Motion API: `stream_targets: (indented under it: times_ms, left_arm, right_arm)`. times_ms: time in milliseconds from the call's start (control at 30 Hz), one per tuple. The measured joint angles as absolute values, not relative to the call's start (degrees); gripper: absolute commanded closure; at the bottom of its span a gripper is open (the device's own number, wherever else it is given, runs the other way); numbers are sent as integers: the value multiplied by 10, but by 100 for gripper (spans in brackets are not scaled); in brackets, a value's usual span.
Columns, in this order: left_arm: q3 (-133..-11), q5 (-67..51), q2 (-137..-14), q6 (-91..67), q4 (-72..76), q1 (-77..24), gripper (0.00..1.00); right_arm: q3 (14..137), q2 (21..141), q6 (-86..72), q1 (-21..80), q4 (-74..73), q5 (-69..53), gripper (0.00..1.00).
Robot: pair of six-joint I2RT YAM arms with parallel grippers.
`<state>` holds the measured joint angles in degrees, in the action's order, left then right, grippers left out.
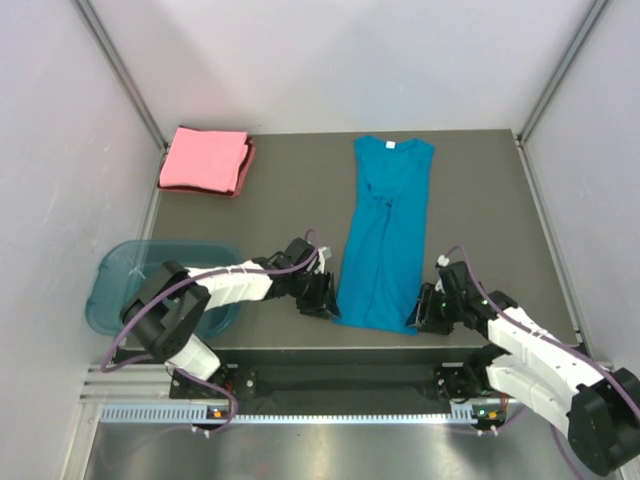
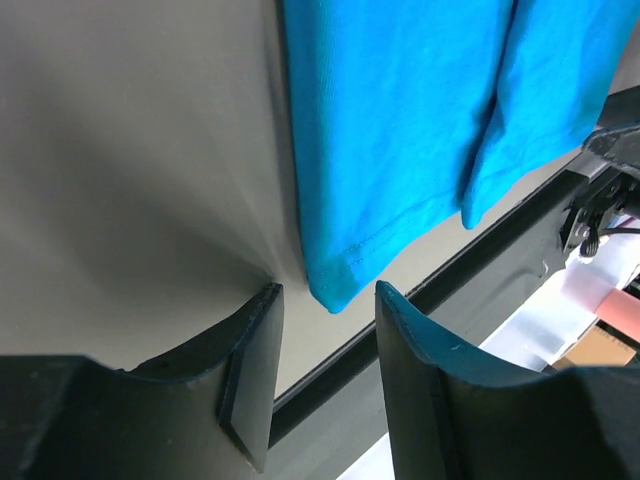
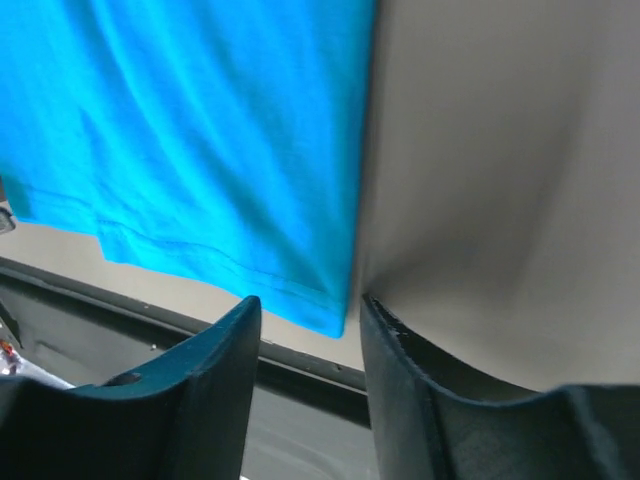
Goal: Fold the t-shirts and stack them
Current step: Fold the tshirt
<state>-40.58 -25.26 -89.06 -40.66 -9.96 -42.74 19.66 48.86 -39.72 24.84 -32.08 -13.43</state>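
Shirts: 2. Teal shirt (image 1: 385,240) lies long on bench (image 1: 270,210); pink shirt (image 1: 205,160) folded at far-left corner. Left end effector (image 2: 328,295) and right end effector (image 3: 308,303) both part-open, holding nothing, at the teal hem corners.

I see a dark grey table (image 1: 280,200). A teal-blue t-shirt (image 1: 385,230) lies flat on it, folded into a long strip, its hem at the near edge. A folded salmon-pink t-shirt (image 1: 205,160) sits at the far left corner.

One teal t-shirt (image 1: 385,235), one pink t-shirt (image 1: 205,160), one blue tub (image 1: 113,290), one grey table (image 1: 285,200), two robot arms (image 1: 232,285) (image 1: 530,352)
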Motion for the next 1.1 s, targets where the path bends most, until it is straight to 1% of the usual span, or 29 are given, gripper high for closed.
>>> stream_targets:
  times_ms: [67, 133, 167, 200, 267, 667, 1100]
  left_arm:
    - [-405, -253, -893, -409, -94, -427, 55]
    - [-402, -253, -893, -410, -89, -428, 58]
    - [-401, -253, -893, -411, -88, -428, 72]
    - [-400, -254, -893, -415, -85, -428, 81]
    - [-397, -260, -893, -421, -82, -428, 99]
    - [-396, -263, -868, -468, -87, -454, 100]
    - [-396, -243, -868, -499, -103, -487, 100]
  right_arm:
    - [194, 489, -406, 262, -312, -131, 61]
    - [190, 488, -412, 274, -307, -127, 74]
    - [187, 487, -417, 279, -304, -122, 81]
    - [184, 486, -421, 282, -303, -119, 92]
    - [180, 482, -426, 288, -305, -112, 100]
    - [206, 408, -431, 296, -404, -60, 100]
    - [207, 384, -431, 298, -439, -53, 100]
